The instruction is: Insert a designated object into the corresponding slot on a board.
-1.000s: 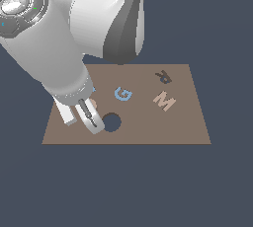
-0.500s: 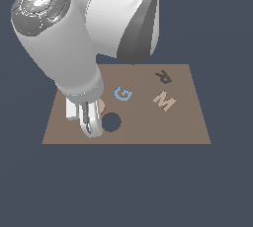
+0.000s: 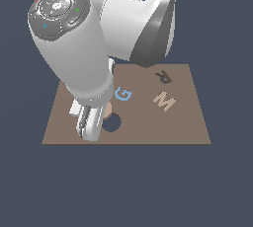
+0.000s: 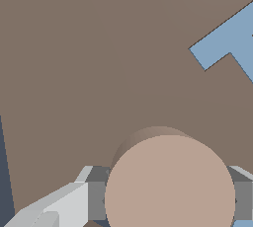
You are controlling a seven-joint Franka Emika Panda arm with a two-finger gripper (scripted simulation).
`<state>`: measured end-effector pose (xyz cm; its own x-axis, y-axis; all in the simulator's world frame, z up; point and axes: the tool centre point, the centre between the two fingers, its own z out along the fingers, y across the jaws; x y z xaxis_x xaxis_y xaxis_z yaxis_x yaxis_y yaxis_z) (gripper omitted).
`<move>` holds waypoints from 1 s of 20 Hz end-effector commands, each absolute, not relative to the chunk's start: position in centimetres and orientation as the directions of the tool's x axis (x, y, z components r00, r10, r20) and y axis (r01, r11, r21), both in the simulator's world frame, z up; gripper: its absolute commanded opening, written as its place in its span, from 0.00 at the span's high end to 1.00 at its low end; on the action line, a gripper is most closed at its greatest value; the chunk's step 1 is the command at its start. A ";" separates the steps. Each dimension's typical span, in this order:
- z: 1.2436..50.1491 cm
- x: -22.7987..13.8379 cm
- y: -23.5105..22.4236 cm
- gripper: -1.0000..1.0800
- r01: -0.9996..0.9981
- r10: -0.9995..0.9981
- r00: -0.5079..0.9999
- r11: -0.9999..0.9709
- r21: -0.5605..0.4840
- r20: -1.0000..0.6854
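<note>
Jaws [image 3: 94, 122] pinched the disc [image 4: 169, 181] from both sides, low over the board [image 3: 183, 122] at lower left of the exterior frame, just left of the hole [image 3: 112, 123], near the G [image 3: 123, 94].

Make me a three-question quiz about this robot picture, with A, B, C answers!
1. Where is the hole?
A. beside the gripper
B. under the M
C. off the board

2. What colour is the G?
A. red
B. blue
C. green

3. What is the disc doing?
A. lying in the hole
B. lying on the M
C. sitting between the gripper's fingers

Answers: 1 A, the hole sits on the board right next to the fingers. 2 B, the G is blue. 3 C, the wrist view shows the fingers on both sides of the disc.
</note>
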<state>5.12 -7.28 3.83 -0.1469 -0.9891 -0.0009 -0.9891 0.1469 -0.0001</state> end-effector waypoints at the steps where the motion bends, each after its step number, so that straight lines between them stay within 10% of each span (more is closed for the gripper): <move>1: 3.9 5.5 -6.8 1.00 -0.972 -0.972 -0.237 0.237 -0.001 -0.001; 20: 4.1 8.0 -4.7 1.00 -0.764 -0.764 -0.646 0.646 0.001 -0.002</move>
